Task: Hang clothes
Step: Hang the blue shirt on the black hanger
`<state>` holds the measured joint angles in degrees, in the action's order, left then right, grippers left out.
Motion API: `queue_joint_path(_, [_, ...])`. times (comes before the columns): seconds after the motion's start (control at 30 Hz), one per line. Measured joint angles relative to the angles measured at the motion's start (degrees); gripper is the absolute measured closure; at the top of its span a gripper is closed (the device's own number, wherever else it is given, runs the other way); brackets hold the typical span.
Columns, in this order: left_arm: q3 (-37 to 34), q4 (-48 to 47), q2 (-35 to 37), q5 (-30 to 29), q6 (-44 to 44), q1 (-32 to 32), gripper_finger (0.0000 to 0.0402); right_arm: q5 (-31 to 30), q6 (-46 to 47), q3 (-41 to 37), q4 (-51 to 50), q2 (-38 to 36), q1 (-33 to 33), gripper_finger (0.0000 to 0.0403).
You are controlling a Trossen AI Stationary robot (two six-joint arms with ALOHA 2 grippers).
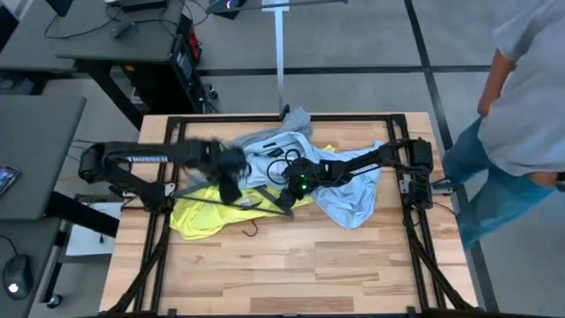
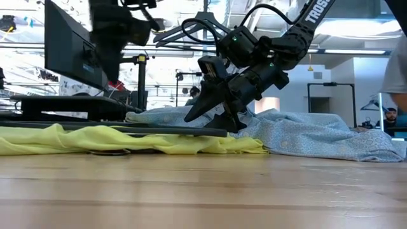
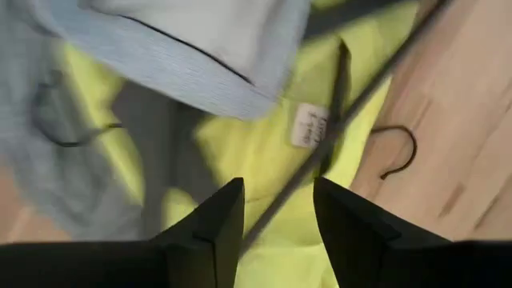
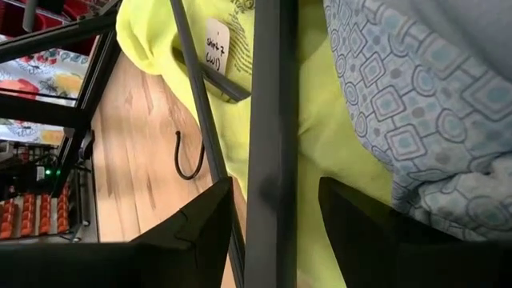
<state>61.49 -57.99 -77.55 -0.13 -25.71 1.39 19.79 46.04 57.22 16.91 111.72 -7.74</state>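
The yellow shirt (image 1: 201,215) lies flat at centre-left of the high view, its collar end toward frame centre, where its label (image 4: 216,42) shows. The grey shirt (image 1: 291,122) sits above centre and the blue shirt (image 1: 353,199) spreads right of centre; all three overlap at mid-table.

A hanger (image 1: 231,200) lies across the yellow shirt, its long bar running left to right and its hook (image 4: 189,158) on the grey fabric above the shirt. This hanger is the controlling relation: both claws sit along it.

The right gripper (image 1: 290,200), at frame centre, straddles the hanger's broad arm at the collar end. Its fingers (image 4: 196,232) stand apart on either side of the arm, and they do not pinch it.

The left gripper (image 1: 231,187) hovers blurred over the same hanger, further left. Its fingers (image 3: 216,228) are spread, released, holding nothing.

Obstructions, as judged: a second hanger (image 1: 275,162) lies inside the yellow shirt's collar, its hook on bare table, and blue cloth overlaps the collar. A person (image 1: 521,97) stands at the frame's right edge, clear of the table.
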Motion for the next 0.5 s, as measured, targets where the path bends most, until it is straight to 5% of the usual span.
queue_joint_path(0.23, [-10.22,18.02,-4.35,-6.68,-2.97,-7.11,0.0270,0.04,-0.46,0.01,0.00,0.00,-0.37,0.0230])
queue_joint_path(0.5, [-10.77,21.50,-9.97,-8.80,6.90,-7.41,0.0270,0.04,-1.15,-0.01,-0.12,-0.02,-0.57,0.0230])
